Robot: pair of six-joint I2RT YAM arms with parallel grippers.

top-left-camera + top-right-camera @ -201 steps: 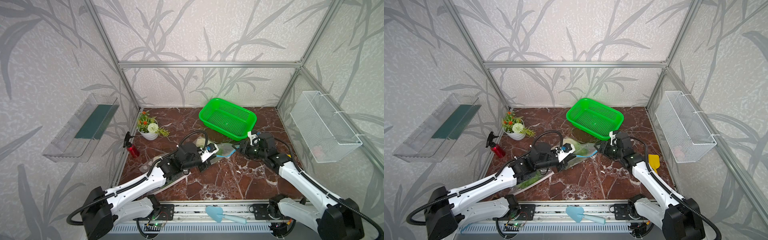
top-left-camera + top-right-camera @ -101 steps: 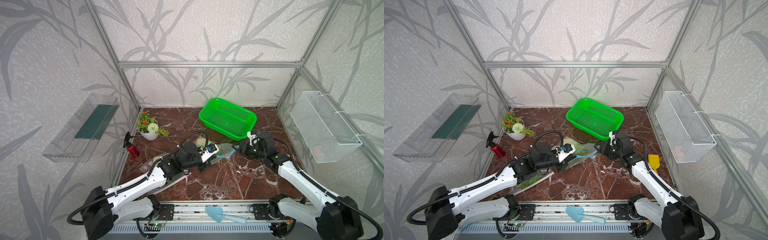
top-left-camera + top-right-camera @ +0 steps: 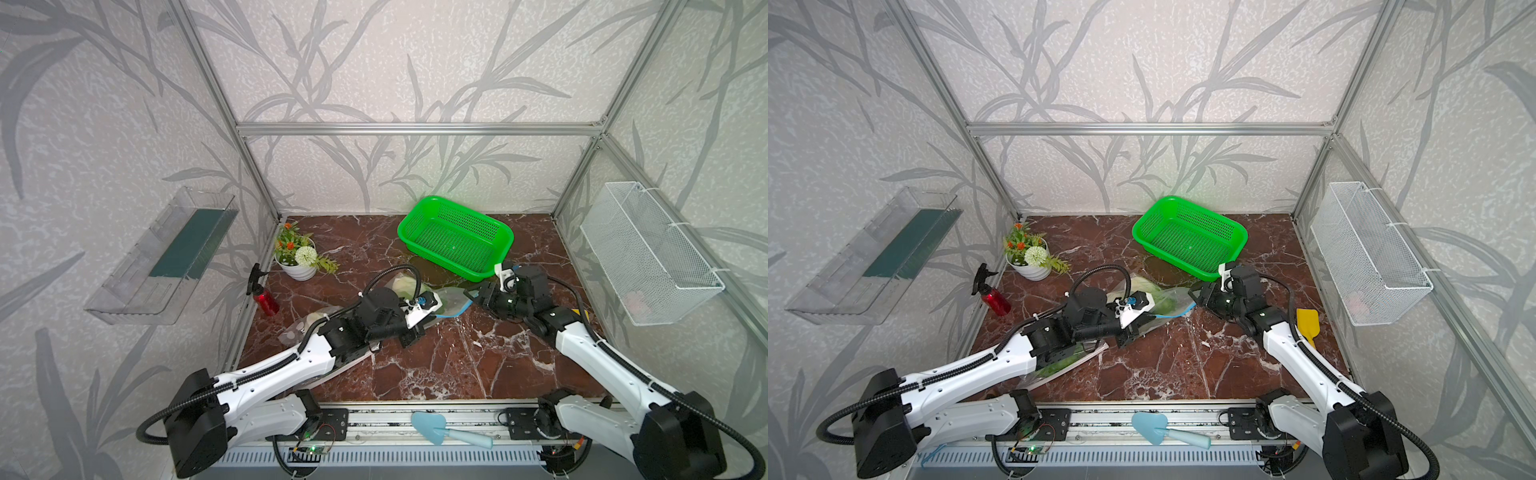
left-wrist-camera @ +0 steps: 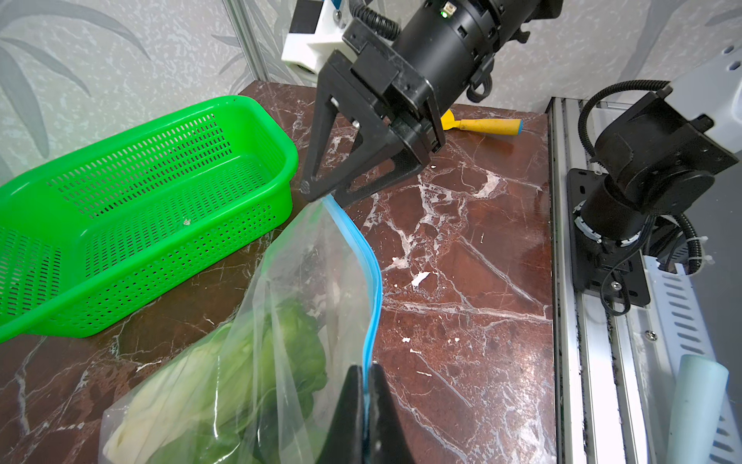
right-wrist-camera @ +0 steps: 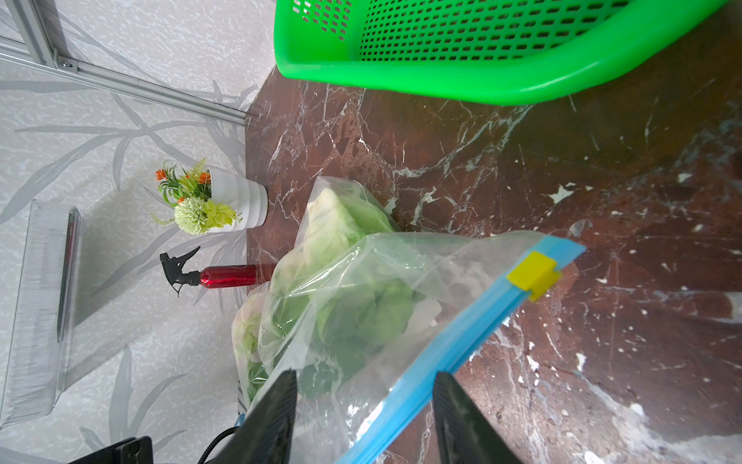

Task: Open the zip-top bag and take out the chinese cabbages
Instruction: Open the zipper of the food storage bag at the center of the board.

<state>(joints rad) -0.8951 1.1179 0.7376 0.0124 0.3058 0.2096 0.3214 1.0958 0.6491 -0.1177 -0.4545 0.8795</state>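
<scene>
**Item:** zip-top bag [image 4: 313,281], clear film, with a blue zip strip [image 4: 371,281] and a yellow slider [image 5: 532,275] at one end of it. The strip looks sealed.

**Location:** flat on the table [image 4: 461,281], just beside the green basket [image 4: 160,180], on the side of the basket nearer the robot.

**Contents:** chinese cabbages [image 4: 225,381], all inside the bag; the count is unclear through the film.

**Orientation:** long axes run along the bag. White stem ends point to the closed bottom, leaves to the strip.

**Holds:**
- The left gripper [image 4: 365,401] is clamped tight on the strip.
- The right gripper [image 5: 365,375] has its jaws apart, straddling strip and film and gripping nothing. The slider lies beyond its tips.

**Hazards (judged):**
- Closing on film instead of the slider would leave the bag sealed.
- Pulling against the left pinch could tear the film or drag the bag into the basket.
- That pinch may also block the slider's travel.
</scene>
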